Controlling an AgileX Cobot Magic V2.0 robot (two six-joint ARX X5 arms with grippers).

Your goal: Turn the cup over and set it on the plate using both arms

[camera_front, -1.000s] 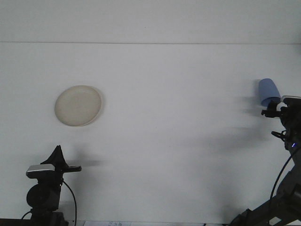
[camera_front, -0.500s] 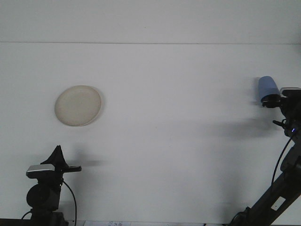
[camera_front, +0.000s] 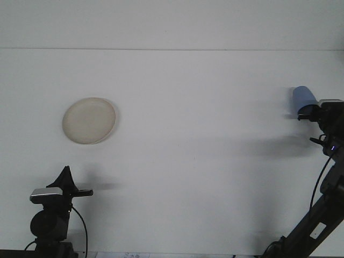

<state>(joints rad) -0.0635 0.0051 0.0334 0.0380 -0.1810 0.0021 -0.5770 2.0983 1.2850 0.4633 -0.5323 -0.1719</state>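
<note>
Front view: we have the cup lying on the table, held by the right gripper, far right of the plate, near the frame edge. Fingers clamped on the cup's lower end; closed end points up and slightly left, so we judge the flip is in progress, not finished. We can't tell which way the mouth faces, since the gripper hides it.

Plate sits bare, well apart from the cup, nearly the whole table width between them. Nothing placed yet.

Left gripper is parked below the plate, just beside it, holding nothing. Its fingers are together.

Left to do, as we read it: finish the flip, hand over or carry across to the plate, set down.
</note>
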